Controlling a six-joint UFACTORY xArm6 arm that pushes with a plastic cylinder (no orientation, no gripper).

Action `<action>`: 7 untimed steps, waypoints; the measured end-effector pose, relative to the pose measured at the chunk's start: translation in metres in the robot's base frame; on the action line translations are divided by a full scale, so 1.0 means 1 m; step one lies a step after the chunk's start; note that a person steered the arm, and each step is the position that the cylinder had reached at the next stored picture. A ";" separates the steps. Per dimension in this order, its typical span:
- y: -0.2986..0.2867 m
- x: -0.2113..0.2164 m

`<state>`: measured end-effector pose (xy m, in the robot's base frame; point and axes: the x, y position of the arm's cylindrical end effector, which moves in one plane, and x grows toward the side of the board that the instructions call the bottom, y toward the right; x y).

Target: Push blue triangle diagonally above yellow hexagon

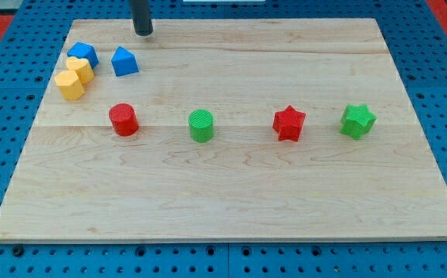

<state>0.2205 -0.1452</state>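
No text, label, brand, number or sign can be read anywhere in this view.

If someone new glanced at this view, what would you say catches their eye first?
Probably the tight cluster at the view's upper left: a blue block, two yellow blocks and the blue triangle just to their right. Next comes the row across the middle: red cylinder, green cylinder, red star, green star. My tip sits above the blue triangle, apart from it.

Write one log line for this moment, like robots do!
tip: above-right of blue triangle block, apart | yellow hexagon block: left of triangle | push: not begun
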 end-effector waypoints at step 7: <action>-0.140 0.085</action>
<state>0.3055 -0.2849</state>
